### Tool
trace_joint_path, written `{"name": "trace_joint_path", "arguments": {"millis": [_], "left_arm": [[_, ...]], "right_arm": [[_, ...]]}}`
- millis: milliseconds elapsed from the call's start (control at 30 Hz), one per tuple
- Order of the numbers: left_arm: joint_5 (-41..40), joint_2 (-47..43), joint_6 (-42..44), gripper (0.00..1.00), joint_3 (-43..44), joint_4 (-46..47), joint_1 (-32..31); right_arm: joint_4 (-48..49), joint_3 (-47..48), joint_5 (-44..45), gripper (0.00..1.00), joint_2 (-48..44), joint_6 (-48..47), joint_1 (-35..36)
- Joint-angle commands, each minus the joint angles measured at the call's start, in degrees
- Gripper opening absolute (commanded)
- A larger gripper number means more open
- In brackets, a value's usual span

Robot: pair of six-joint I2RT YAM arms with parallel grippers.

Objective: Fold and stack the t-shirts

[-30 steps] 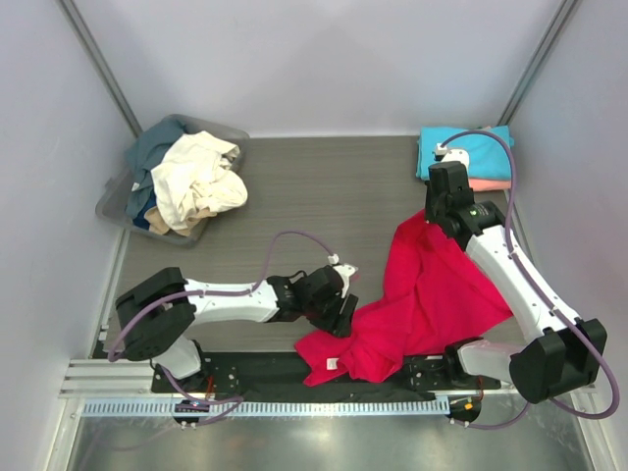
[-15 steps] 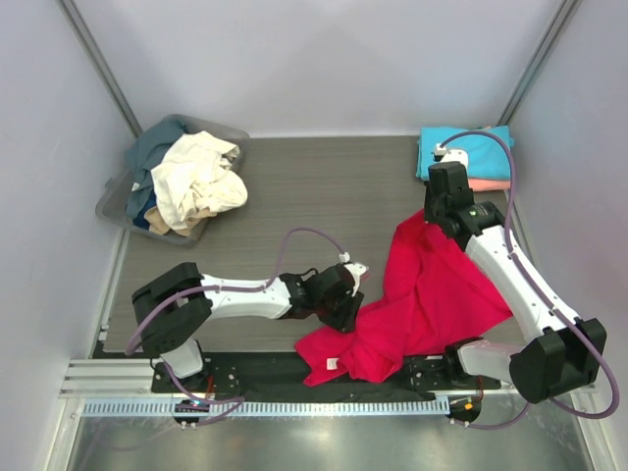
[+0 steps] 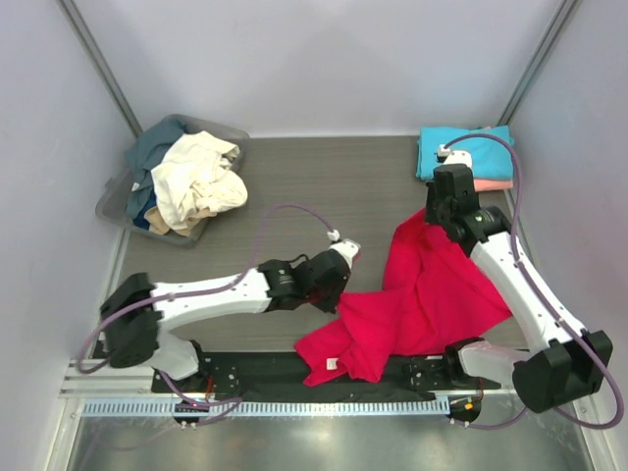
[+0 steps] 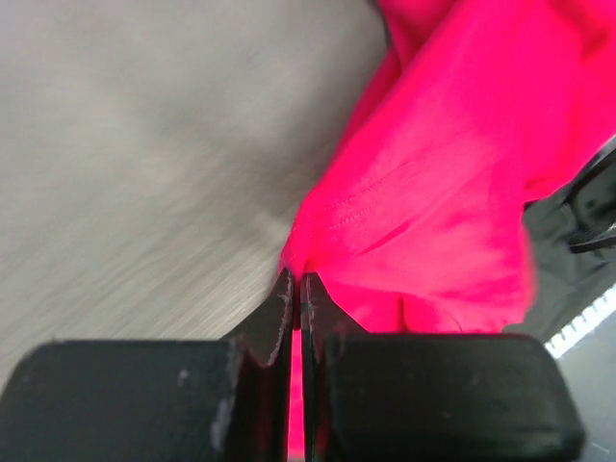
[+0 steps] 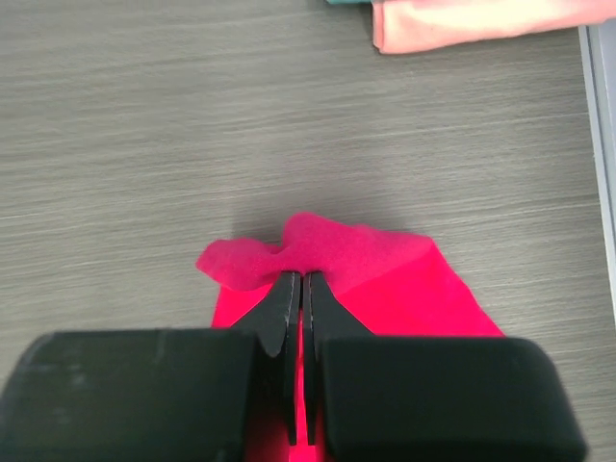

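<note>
The crimson red t-shirt (image 3: 422, 294) lies unfolded and rumpled across the near right part of the desk (image 3: 324, 186). Its lower hem spills over the dark strip at the desk's near edge, where a small white label shows. The cloth is plain, bright and soft, with deep creases running from its far corner down to the near left.

The right end effector (image 3: 429, 222) is closed on the shirt's far corner, and its wrist view shows a small fold of red pinched between the two black fingers (image 5: 289, 298). The left end effector (image 3: 337, 294) is closed on the shirt's left edge. In its own blurred wrist view, the fingers (image 4: 281, 313) meet with a stitched hem of red caught between them.

A turquoise t-shirt (image 3: 481, 149) lies folded at the far right corner on top of a folded salmon pink t-shirt (image 3: 494, 183). At the far left, a crumpled cream t-shirt (image 3: 201, 177) and a slate blue t-shirt (image 3: 152, 147) fill the grey plastic tub (image 3: 234, 130).

A second ago the left end effector stood open just short of the shirt's left edge. It has since reached that edge and clamped onto it, and the left arm has lifted. The edge is now drawn up towards the fingers. The right arm has barely shifted.
</note>
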Motion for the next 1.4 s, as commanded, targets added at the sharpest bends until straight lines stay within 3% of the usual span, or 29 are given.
{"name": "trace_joint_path", "arguments": {"millis": [0, 133, 267, 500, 600, 767, 967, 1100, 1233, 1300, 1367], "left_arm": [[-15.48, -10.44, 2.74, 0.0, 6.71, -12.9, -0.17], [-25.33, -20.37, 3.27, 0.0, 13.03, -25.28, -0.08], [-31.16, -31.7, 5.11, 0.0, 18.83, -30.94, -0.08], [-35.38, -47.61, 15.04, 0.0, 26.3, -29.63, -0.08], [-38.45, -48.77, 18.82, 0.0, 32.19, -30.06, -0.08], [-33.55, -49.92, 24.18, 0.0, 36.95, -26.64, -0.08], [-28.27, -46.5, 29.98, 0.0, 43.0, -23.13, 0.18], [-29.49, -40.28, 35.51, 0.0, 50.37, -20.31, 0.36], [-42.73, -28.76, 39.99, 0.0, 56.71, -20.93, 0.36], [-49.85, -23.4, 43.69, 0.0, 58.13, -19.44, 0.36], [-51.64, -16.54, 44.4, 0.0, 60.15, -18.21, 1.41]], "right_arm": [[1.58, 1.79, -3.65, 0.01, -7.29, 1.48, -0.19], [1.58, 3.11, -12.52, 0.01, -15.72, 0.69, -0.19], [1.67, 4.43, -19.39, 0.01, -25.47, 0.6, -0.19], [1.58, 5.58, -35.8, 0.01, -40.68, -3.79, -0.19], [1.49, 6.28, -40.04, 0.01, -46.48, -3.62, -0.19], [1.58, 9.18, -41.72, 0.01, -52.9, -3.01, -0.19], [1.49, 13.57, -38.92, 0.01, -55.38, -3.53, -0.28], [1.84, 13.58, -35.75, 0.01, -53.54, -4.76, -0.28], [3.07, 13.58, -28.39, 0.01, -44.95, -2.4, -0.19], [2.81, 11.83, -21.18, 0.01, -39.76, -1.69, -0.19], [2.2, 10.59, -12.04, 0.01, -30.1, -1.6, -0.19]]}}
